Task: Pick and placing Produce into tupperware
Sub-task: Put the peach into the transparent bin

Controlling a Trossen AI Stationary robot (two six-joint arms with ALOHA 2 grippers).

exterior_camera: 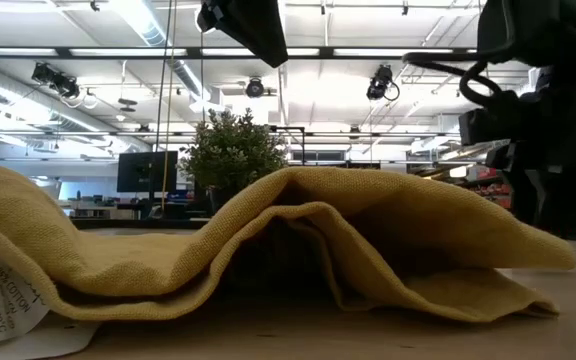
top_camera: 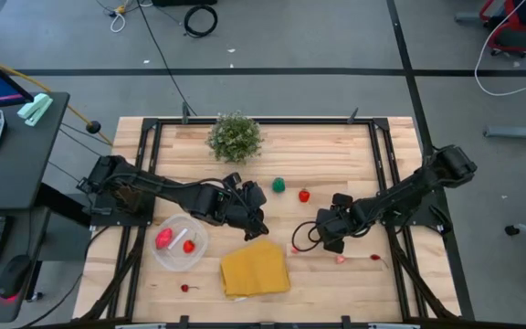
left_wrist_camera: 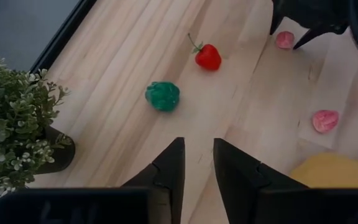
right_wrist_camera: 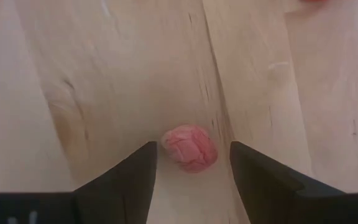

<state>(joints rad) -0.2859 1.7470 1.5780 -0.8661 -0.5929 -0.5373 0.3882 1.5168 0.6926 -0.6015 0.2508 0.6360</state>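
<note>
A pink fruit point(right_wrist_camera: 189, 147) lies on the wooden surface point(top_camera: 336, 137) between the spread fingers of the right gripper point(right_wrist_camera: 191, 163), not yet clamped. The tupperware point(top_camera: 179, 242), left of a yellow cloth point(top_camera: 255, 268), holds two red pieces. The left gripper point(left_wrist_camera: 197, 158), fingers slightly apart and empty, hovers near a green vegetable point(left_wrist_camera: 162, 96) and a red strawberry point(left_wrist_camera: 208, 56).

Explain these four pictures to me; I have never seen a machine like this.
Two dark robot arms work at a wooden table. One camera looks down from above, one sits at table height behind the folded yellow cloth, and one rides on each wrist. The round clear plastic container already holds red and pink toy pieces. The right gripper has its jaws open around a small pink toy fruit, not yet gripping. The left gripper holds nothing, aimed toward a green toy vegetable and a red toy strawberry.
</note>
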